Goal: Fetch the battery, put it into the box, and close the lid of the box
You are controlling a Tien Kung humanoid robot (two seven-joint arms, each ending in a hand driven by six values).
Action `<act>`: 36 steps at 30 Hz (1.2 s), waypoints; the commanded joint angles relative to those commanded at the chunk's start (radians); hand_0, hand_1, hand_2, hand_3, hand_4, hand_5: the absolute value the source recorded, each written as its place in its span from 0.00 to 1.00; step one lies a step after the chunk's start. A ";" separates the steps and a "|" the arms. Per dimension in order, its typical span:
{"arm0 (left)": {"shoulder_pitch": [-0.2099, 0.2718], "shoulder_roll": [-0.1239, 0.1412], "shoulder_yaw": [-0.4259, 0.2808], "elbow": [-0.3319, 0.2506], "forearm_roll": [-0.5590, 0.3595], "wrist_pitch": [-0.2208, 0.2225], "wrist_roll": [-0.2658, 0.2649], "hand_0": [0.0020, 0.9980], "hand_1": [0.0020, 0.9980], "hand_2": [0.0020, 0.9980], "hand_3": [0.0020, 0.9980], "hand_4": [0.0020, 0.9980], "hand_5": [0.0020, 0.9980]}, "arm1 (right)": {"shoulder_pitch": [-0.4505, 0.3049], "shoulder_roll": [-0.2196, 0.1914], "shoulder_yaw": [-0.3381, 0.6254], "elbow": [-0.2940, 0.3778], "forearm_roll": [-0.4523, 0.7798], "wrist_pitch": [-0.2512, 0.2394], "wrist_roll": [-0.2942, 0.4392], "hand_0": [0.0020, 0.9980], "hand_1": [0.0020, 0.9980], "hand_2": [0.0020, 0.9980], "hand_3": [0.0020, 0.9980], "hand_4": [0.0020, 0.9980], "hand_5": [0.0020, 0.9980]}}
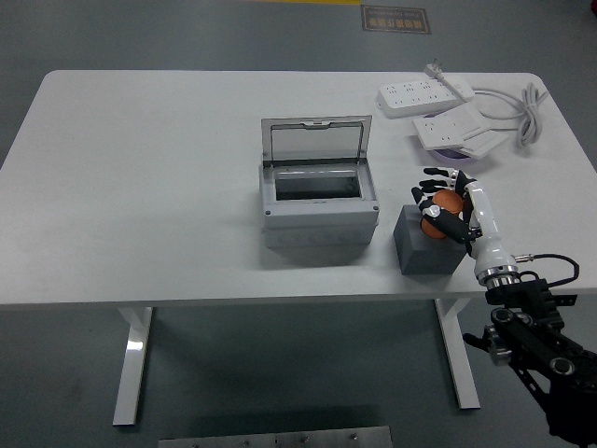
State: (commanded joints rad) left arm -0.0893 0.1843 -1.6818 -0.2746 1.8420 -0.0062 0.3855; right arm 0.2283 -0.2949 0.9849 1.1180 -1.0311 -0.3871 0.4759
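At about four o'clock on the white table (140,187), the robot's right hand (446,207), black-fingered with a white wrist, has its fingers clamped around a small orange battery (442,204), right over the top of a dark grey foam block (424,246). Just to the block's nine o'clock sits the grey plastic box (319,217), its clear hinged lid (315,142) standing upright and the inside open. Up at one o'clock, well apart from the hand, lie two white power strips (424,93) with a coiled white cable (524,117).
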 joint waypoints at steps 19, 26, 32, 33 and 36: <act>0.000 -0.001 0.003 0.001 -0.002 -0.001 -0.003 0.60 0.64 0.58 0.57 0.51 0.00 | -0.011 -0.004 -0.011 0.001 0.006 -0.001 0.000 0.52 0.58 0.56 0.64 0.75 0.28; -0.001 -0.001 0.005 0.003 -0.007 0.000 -0.007 0.59 0.64 0.58 0.57 0.51 0.00 | -0.011 -0.003 -0.018 -0.003 0.010 -0.002 -0.001 0.52 0.58 0.56 0.64 0.74 0.27; -0.001 0.000 0.007 0.004 -0.010 0.001 -0.009 0.59 0.64 0.58 0.57 0.51 0.00 | -0.014 -0.003 -0.027 -0.013 0.022 -0.005 0.000 0.52 0.58 0.56 0.64 0.74 0.27; -0.001 0.000 0.008 0.004 -0.011 0.001 -0.010 0.59 0.64 0.58 0.57 0.51 0.00 | -0.014 -0.003 -0.028 -0.014 0.024 -0.005 0.000 0.52 0.58 0.56 0.64 0.74 0.27; 0.000 0.001 0.010 0.005 -0.014 0.002 -0.012 0.59 0.65 0.59 0.57 0.52 0.00 | -0.014 -0.003 -0.033 -0.018 0.029 -0.006 0.001 0.48 0.55 0.54 0.62 0.71 0.26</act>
State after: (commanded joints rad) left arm -0.0894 0.1852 -1.6721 -0.2695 1.8281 -0.0043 0.3734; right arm 0.2139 -0.2979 0.9523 1.0999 -1.0026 -0.3933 0.4772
